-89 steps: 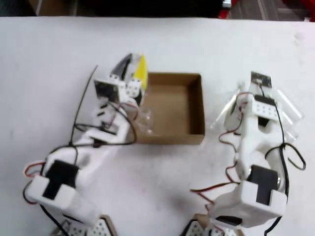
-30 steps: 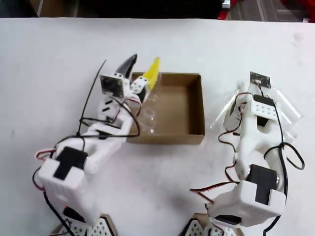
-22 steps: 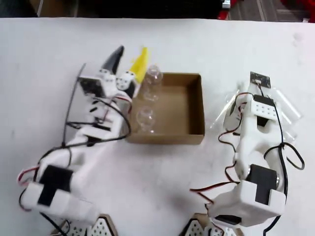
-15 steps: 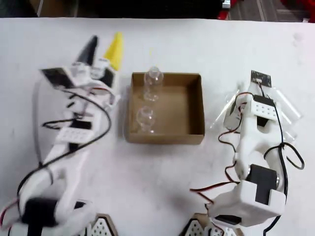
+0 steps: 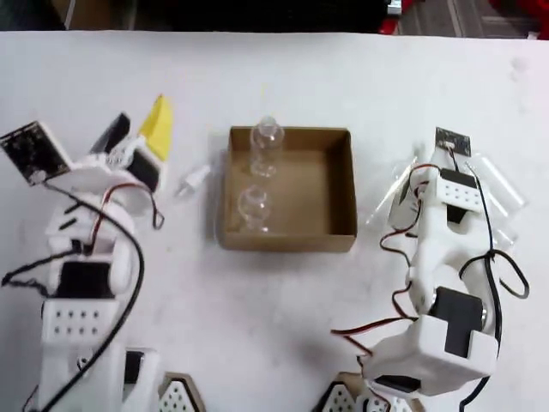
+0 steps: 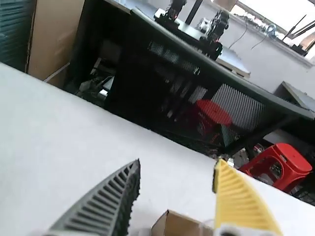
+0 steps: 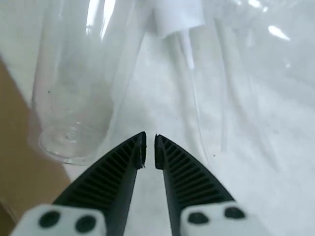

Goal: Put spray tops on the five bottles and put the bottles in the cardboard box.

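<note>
- Bottles already boxed: a far bottle and a near bottle, both clear, sit in the cardboard box against the wall that faces the left gripper. Neither one wears a spray top.
- On the left gripper, the dark finger and the yellow finger stand spread wide, with nothing between them.
- A loose spray top lies on the table between the yellow finger and the box. It is apart from the finger and just beside the box wall.
- In the left wrist view, a corner of the box shows just past the gap between the two fingers, nearer the yellow one.
- On the right gripper, the two dark fingers are drawn together to a hairline gap and hold nothing.
- Just beyond those fingertips an unboxed bottle lies on its side on the table. Its base is turned toward the fingertips and it sits off to one finger's side.
- Beside that bottle lies a white spray top, well beyond the fingertips. Its thin dip tube runs back toward them.
- The other clear bottles lie past the opposite finger, on the side away from the box.
- A brown edge of the box lies alongside the finger on the unboxed bottle's side.
</note>
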Robot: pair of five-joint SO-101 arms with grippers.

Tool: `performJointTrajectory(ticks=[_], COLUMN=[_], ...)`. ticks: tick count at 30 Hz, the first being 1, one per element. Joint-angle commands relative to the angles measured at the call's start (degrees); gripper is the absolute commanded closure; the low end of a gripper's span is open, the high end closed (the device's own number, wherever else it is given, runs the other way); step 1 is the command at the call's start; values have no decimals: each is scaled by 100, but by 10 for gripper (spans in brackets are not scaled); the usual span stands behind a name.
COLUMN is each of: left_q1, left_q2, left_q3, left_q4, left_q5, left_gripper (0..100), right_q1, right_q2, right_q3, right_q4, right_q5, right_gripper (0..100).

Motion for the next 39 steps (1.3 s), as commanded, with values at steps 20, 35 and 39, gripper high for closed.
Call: performJointTrajectory(ticks=[20,35,39], left_q1=[-31,-22,189], left_q2=[-3125,-4585,-4585], left_q3=[2831,3622,3640], left_q4=[598,580,589], left_q5=[-1389,-1653,-1688], left_gripper=[778,779,779], right_q1=[-145,-2202,-2659], right_q2=[-892,-1138,-136], right_q3=[-703,-2004,-2919], right_q4=[22,927,1200], right_q5=[149,1829,1820], right_gripper=[981,981,981])
